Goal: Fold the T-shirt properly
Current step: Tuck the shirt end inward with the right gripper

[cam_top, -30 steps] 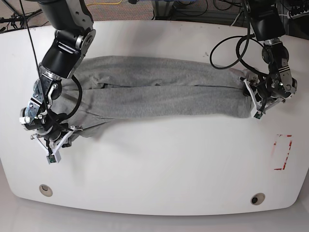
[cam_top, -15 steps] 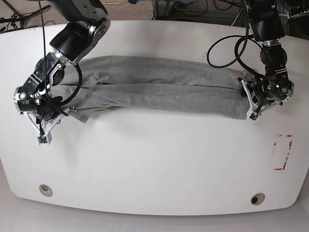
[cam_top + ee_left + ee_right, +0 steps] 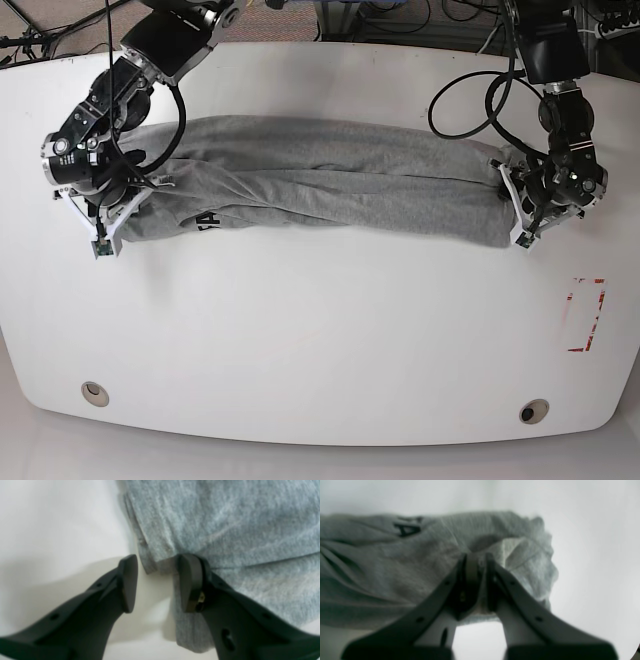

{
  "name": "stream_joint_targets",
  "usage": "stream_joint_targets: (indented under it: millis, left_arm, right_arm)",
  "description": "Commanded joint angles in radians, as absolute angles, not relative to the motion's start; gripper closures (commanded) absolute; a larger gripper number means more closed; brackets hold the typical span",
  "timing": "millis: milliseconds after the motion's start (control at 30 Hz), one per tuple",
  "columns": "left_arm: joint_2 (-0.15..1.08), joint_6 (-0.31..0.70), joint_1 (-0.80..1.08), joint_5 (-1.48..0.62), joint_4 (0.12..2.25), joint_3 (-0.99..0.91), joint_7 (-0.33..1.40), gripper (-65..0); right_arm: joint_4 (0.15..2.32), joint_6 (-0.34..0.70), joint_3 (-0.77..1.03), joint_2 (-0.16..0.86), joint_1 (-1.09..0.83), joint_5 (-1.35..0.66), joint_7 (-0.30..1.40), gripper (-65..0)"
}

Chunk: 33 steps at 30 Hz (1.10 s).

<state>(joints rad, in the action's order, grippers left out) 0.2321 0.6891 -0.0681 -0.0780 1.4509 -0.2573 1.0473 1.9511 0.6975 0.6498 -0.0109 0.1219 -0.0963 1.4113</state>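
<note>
T-shirt (image 3: 330, 185) is pinched by the right gripper (image 3: 480, 562); the left gripper (image 3: 157, 585) stands parted at its edge.

Black block letters on the T-shirt (image 3: 320, 185): "FA" just beside the right gripper (image 3: 118, 205); remainder hidden in folds.

Grey T-shirt (image 3: 330, 185) — folded into a long wrinkled band — lies across table.

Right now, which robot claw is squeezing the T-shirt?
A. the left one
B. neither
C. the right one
C: the right gripper is pinched shut on a bunched fold of the grey T-shirt, while the left gripper stands open at the shirt's edge.
</note>
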Motion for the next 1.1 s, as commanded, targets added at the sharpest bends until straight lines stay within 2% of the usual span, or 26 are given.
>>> stream_joint_targets:
  millis: [0, 200, 267, 400, 500, 567, 667, 867, 967, 1067]
  left_arm:
    - [0.252, 0.698, -0.051, -0.051, 1.445, -0.255, 1.106, -26.1]
    - [0.254, 0.698, -0.041, -0.051, 1.446, -0.255, 1.106, -26.1]
    - [0.254, 0.698, -0.038, -0.051, 1.449, -0.255, 1.106, -26.1]
    - [0.255, 0.698, -0.036, -0.051, 1.451, -0.255, 1.106, -26.1]
    - [0.262, 0.698, -0.036, -0.051, 1.446, -0.255, 1.106, -26.1]
    - [0.275, 0.698, -0.035, -0.051, 1.446, -0.255, 1.106, -26.1]
    - [0.282, 0.698, -0.035, -0.051, 1.449, -0.255, 1.107, -26.1]
    - [0.283, 0.698, -0.038, -0.054, 1.454, -0.257, 1.148, -26.1]
    - [0.283, 0.698, -0.041, -0.056, 1.486, -0.257, 1.159, -26.1]
    - [0.280, 0.698, -0.041, -0.056, 1.555, -0.257, 1.164, -26.1]
  right_arm:
    - [1.969, 0.698, 0.653, -0.001, 0.102, -0.107, 1.396, -0.2]
    - [1.969, 0.698, 0.653, -0.001, 0.056, -0.105, 1.396, -0.6]
    - [1.969, 0.698, 0.653, 0.002, 0.045, -0.099, 1.396, -3.6]
    - [1.969, 0.698, 0.653, 0.019, 0.027, -0.102, 1.396, -19.0]
    - [1.972, 0.698, 0.657, 0.024, 0.008, -0.102, 1.380, -35.2]
    - [1.974, 0.698, 0.656, 0.048, -0.001, -0.105, 1.372, -43.1]
    - [1.989, 0.698, 0.659, 0.079, -0.008, -0.107, 1.372, -50.3]
    - [2.031, 0.698, 0.659, 0.093, -0.004, -0.107, 1.372, -48.4]
    - [2.029, 0.698, 0.659, 0.090, 0.022, -0.107, 1.371, -44.9]
    - [2.026, 0.698, 0.653, 0.084, 0.036, -0.107, 1.371, -38.5]
